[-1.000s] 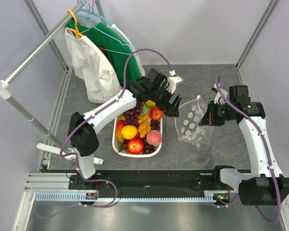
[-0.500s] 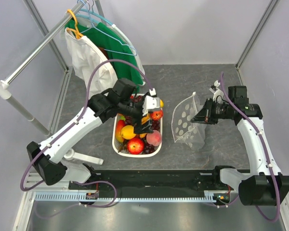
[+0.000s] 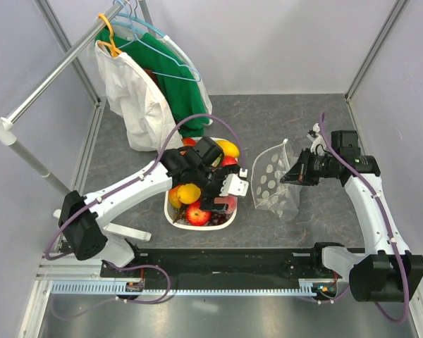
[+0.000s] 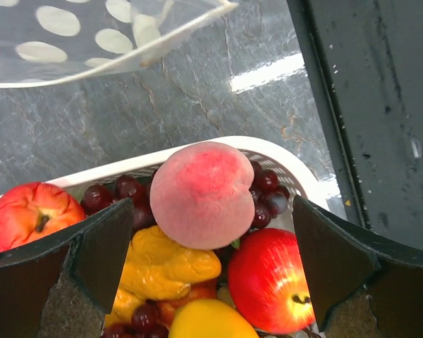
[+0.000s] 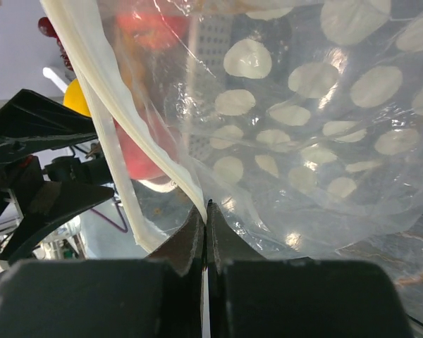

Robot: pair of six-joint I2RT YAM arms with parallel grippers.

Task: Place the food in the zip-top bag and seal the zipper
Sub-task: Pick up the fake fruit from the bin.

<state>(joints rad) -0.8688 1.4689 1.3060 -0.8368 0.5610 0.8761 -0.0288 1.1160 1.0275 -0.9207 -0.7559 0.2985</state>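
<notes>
Zip-top bag point(image 3: 271, 183) hangs, mouth facing basket point(image 3: 172, 219), pinched in right pincer point(image 5: 206, 211); left pincer point(image 4: 211, 246) spread wide.

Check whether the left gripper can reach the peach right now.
Probably yes: the left gripper hangs open over the peach, which sits uncovered in the white basket, between the fingers.

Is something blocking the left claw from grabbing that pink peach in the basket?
No, nothing visible does. The left gripper is open, and in its wrist view the peach lies uncovered on top in the white basket, between the fingers. Grapes and a red apple sit beside it, not over it.
</notes>
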